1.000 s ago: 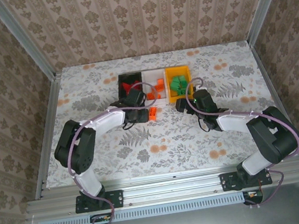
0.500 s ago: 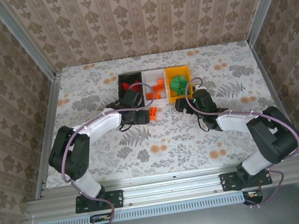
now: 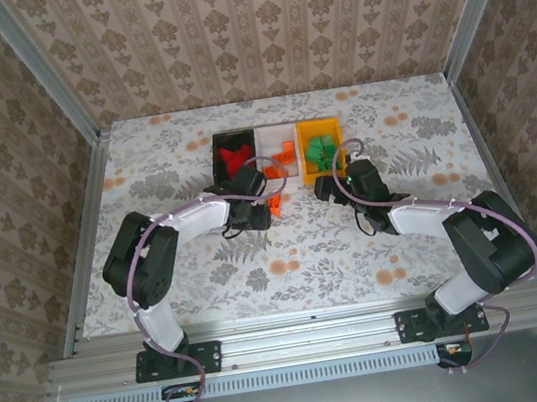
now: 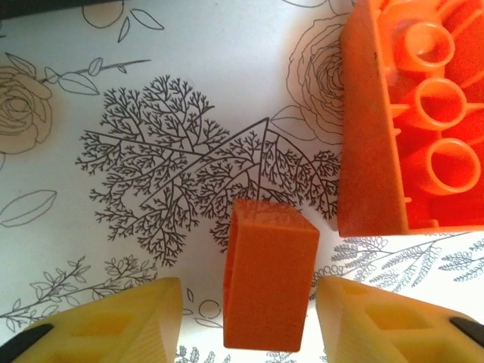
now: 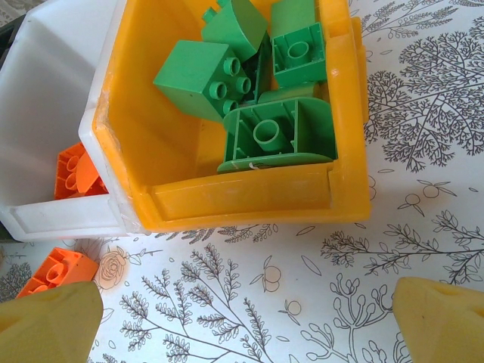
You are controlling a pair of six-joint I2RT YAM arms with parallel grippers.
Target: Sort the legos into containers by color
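My left gripper (image 4: pixel 249 321) is low over the table and open, its yellow fingertips on either side of a small orange lego (image 4: pixel 268 283) that stands between them, with a gap showing on the left. A bigger orange lego (image 4: pixel 412 121) lies upside down just beyond. In the top view that gripper (image 3: pixel 261 205) sits in front of the black container. The white container (image 3: pixel 271 138) holds orange legos (image 3: pixel 285 154). The black container (image 3: pixel 217 144) holds red legos (image 3: pixel 235 156). The yellow container (image 5: pixel 227 198) holds green legos (image 5: pixel 276 132). My right gripper (image 5: pixel 242 325) hangs open and empty in front of it.
The three containers stand side by side at the middle back of the flowered table (image 3: pixel 177 265). An orange lego (image 5: pixel 57 274) lies on the table in front of the white container (image 5: pixel 45 113). Metal frame rails (image 3: pixel 86 228) border the table.
My left gripper has come down a little at the orange legos on the table. The right arm has stayed still.
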